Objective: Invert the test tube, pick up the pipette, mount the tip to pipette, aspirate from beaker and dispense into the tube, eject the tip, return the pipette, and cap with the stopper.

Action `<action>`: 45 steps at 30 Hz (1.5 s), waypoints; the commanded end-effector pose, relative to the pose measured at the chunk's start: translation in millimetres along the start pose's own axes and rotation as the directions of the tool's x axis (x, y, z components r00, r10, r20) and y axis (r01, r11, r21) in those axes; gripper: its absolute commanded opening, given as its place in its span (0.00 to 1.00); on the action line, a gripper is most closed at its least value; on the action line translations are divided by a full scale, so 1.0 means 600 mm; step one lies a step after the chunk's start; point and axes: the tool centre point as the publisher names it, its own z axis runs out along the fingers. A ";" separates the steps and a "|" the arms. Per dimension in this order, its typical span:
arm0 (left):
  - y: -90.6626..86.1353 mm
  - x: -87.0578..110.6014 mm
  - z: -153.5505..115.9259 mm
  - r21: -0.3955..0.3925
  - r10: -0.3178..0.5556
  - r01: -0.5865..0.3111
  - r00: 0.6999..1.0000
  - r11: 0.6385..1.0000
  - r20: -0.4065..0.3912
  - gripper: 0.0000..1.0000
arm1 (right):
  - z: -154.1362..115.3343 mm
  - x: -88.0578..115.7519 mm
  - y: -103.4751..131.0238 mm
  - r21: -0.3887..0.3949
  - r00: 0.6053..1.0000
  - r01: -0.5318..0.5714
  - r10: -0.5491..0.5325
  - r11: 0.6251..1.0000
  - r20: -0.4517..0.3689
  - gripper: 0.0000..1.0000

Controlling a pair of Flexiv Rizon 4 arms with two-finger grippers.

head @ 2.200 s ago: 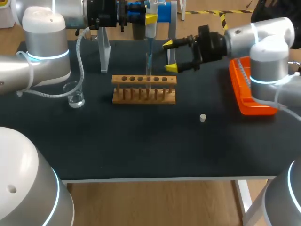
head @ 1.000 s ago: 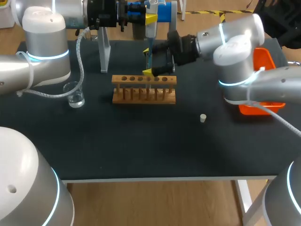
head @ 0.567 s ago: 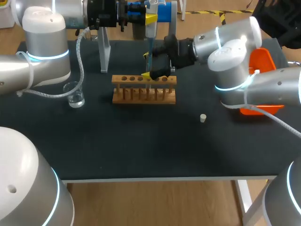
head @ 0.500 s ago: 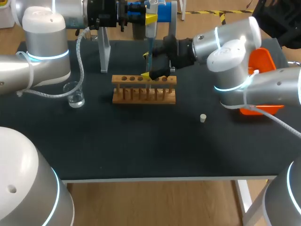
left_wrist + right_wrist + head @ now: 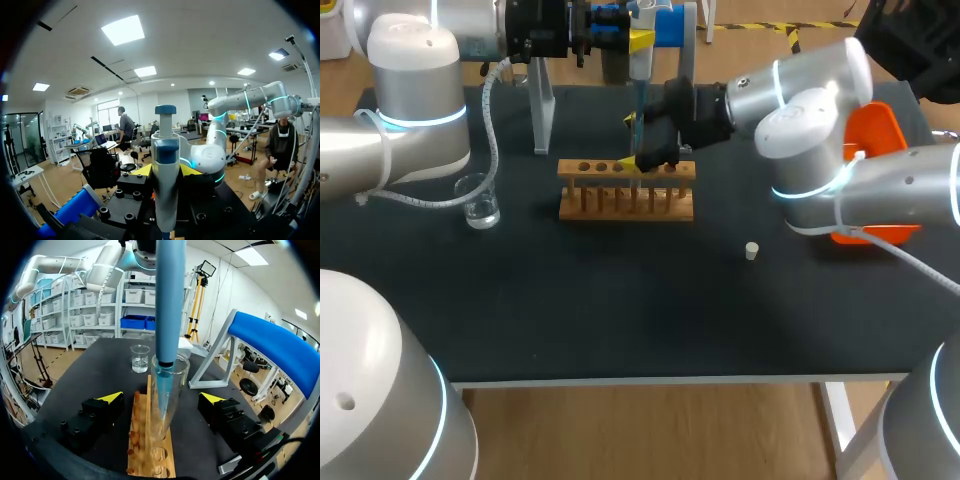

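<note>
Left gripper (image 5: pixel 166 171): clamped on the pipette (image 5: pixel 165 165) from two sides, yellow tips against the body below the plunger; pipette held upright above the rack, at the far middle of the table
Pipette tip (image 5: pixel 162 395): mounted on the blue shaft, pointing straight down, lowered inside the test tube (image 5: pixel 179 380)
Test tube: upright, mouth up, seated in a middle hole of the wooden rack (image 5: pixel 626 190); liquid level inside not discernible
Right gripper (image 5: pixel 162 398): fingers spread wide, one on either side of the test tube, clear gap on both sides, no contact; arm entering from the right and reaching across to the rack
Beaker (image 5: pixel 478 200): clear glass, a little liquid in the bottom, standing left of the rack and apart from it
Stopper (image 5: pixel 752 250): small and pale, lying on the black table (image 5: pixel 620 310) right of the rack and nearer the front edge, well apart from both grippers
Pipette stand (image 5: pixel 542 105): grey legs with a blue top, behind the rack near the far edge
Orange tray (image 5: pixel 882 125): at the right edge of the table, partly hidden behind the right arm
</note>
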 end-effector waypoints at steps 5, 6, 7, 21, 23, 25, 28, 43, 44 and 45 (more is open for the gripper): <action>0.000 -0.001 0.000 0.001 0.000 0.000 1.000 1.000 -0.001 0.00 | 0.006 -0.003 0.000 0.021 1.000 0.002 -0.002 1.000 0.010 1.00; 0.000 -0.001 0.000 0.001 0.000 0.000 1.000 1.000 -0.001 0.00 | 0.007 -0.004 -0.001 0.023 1.000 0.001 -0.001 1.000 0.011 1.00; 0.000 -0.001 0.000 0.001 0.000 0.000 1.000 1.000 -0.001 0.00 | 0.007 -0.004 -0.001 0.024 1.000 0.001 -0.001 1.000 0.013 1.00; 0.000 -0.001 0.000 0.001 0.000 0.000 1.000 1.000 -0.001 0.00 | 0.008 -0.004 -0.002 0.053 1.000 0.006 -0.008 0.999 0.030 1.00; 0.000 -0.001 0.000 0.001 0.000 0.000 1.000 1.000 -0.001 0.00 | 0.008 -0.004 -0.002 0.053 1.000 0.006 -0.008 0.999 0.030 1.00; 0.000 -0.001 0.000 0.001 0.000 0.000 1.000 1.000 -0.001 0.00 | 0.008 -0.004 -0.002 0.053 1.000 0.006 -0.008 0.999 0.030 1.00; 0.000 -0.001 0.000 0.001 0.000 0.000 1.000 1.000 -0.001 0.00 | 0.008 -0.004 -0.002 0.053 1.000 0.006 -0.008 0.999 0.030 1.00; 0.000 -0.001 0.000 0.001 0.000 0.000 1.000 1.000 -0.001 0.00 | 0.008 -0.004 -0.002 0.053 1.000 0.006 -0.008 0.999 0.030 1.00; 0.000 -0.001 0.000 0.001 0.000 0.000 1.000 1.000 -0.001 0.00 | 0.008 -0.004 -0.002 0.053 1.000 0.006 -0.008 0.999 0.030 1.00; 0.000 -0.001 0.000 0.001 0.000 0.000 1.000 1.000 -0.001 0.00 | 0.008 -0.004 -0.002 0.053 1.000 0.006 -0.008 0.999 0.030 1.00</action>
